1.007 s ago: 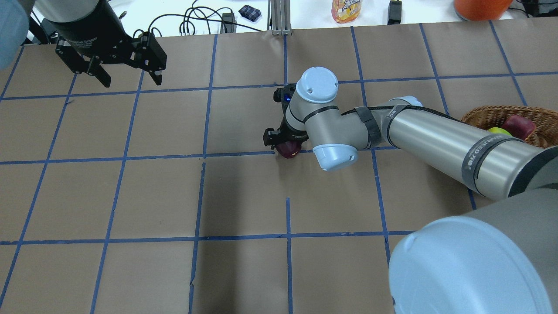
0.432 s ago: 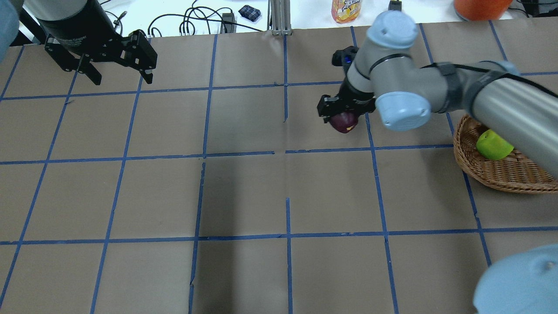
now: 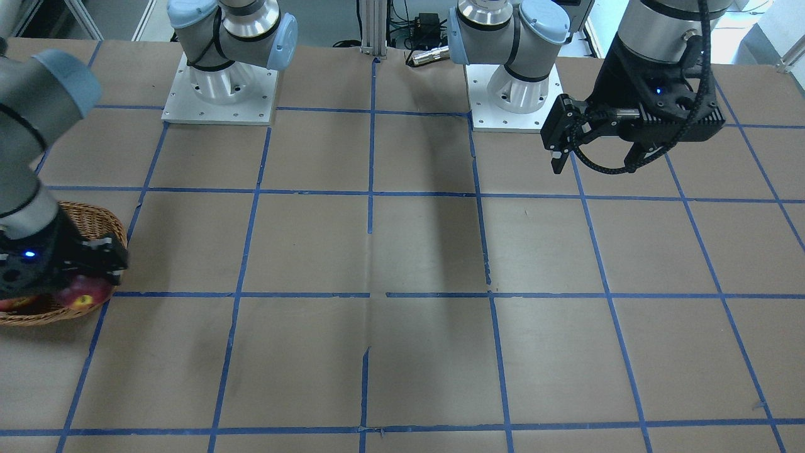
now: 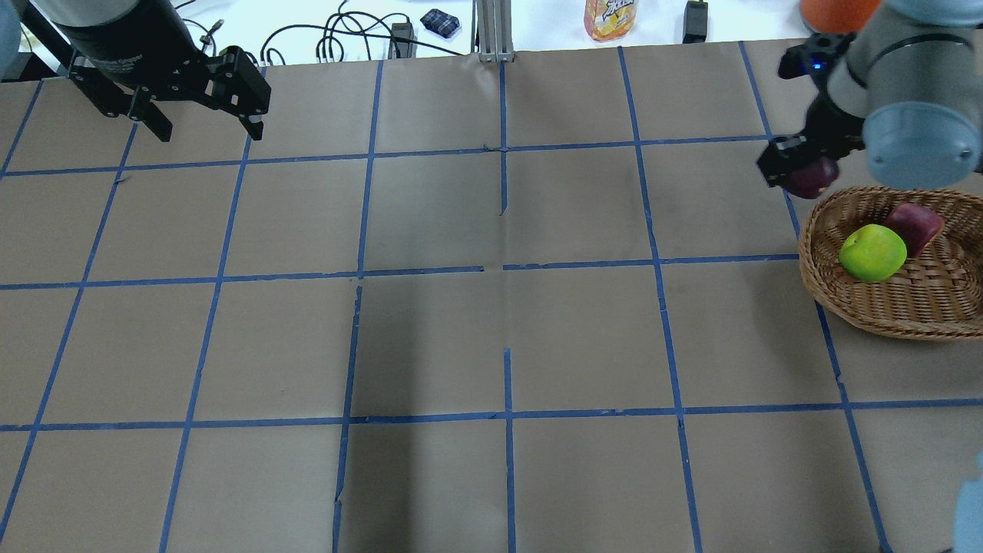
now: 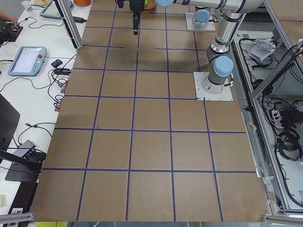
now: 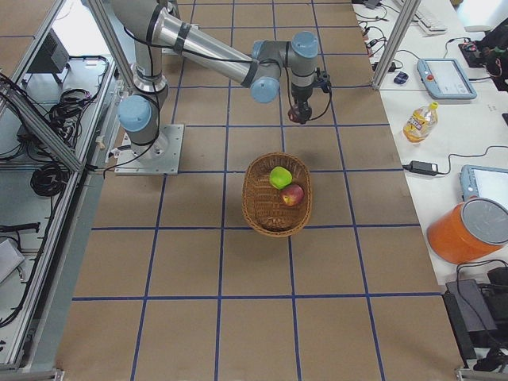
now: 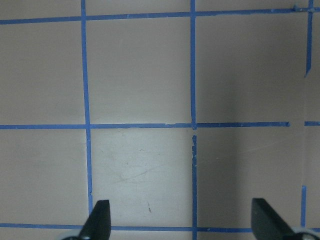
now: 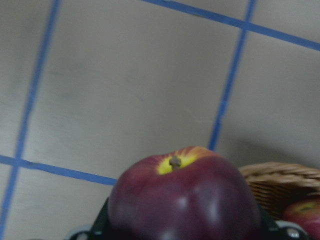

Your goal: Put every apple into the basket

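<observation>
A green apple point(image 4: 872, 252) and a red apple point(image 4: 914, 224) lie in one basket point(image 4: 815, 270); the right gripper point(image 4: 799, 173) clasps the third, maroon apple point(image 8: 185, 200) nearby; left gripper point(image 4: 209, 132) fingers spread wide.

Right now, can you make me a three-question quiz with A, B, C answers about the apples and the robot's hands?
1. Where is the dark maroon apple? A in the basket; B on the table; C in the right gripper.
2. How many apples lie in the basket? A one; B two; C three.
3. The left gripper is: A open, holding nothing; B shut on an apple; C shut on the basket's rim.
Answers: 1 C, the fingers clamp it in the air. 2 B, the green apple and the red apple. 3 A, its fingers are spread over bare table.
</observation>
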You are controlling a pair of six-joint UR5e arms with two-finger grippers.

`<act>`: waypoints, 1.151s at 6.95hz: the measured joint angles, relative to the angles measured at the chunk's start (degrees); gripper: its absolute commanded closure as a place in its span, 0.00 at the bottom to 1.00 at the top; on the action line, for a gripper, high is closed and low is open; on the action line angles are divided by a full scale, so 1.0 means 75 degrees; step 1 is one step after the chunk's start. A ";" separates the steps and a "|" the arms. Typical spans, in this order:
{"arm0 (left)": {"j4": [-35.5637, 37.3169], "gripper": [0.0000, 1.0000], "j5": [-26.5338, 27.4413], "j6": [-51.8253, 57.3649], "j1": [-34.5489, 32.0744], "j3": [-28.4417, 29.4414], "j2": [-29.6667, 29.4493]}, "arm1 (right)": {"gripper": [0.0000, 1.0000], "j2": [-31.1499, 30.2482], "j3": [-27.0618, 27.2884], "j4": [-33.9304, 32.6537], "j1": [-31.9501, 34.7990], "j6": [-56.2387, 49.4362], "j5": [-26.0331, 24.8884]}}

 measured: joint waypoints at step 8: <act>0.0011 0.00 0.0030 -0.0009 0.0014 0.0031 0.0034 | 0.00 0.0625 0.0305 -0.0134 -0.3171 -0.3905 0.0949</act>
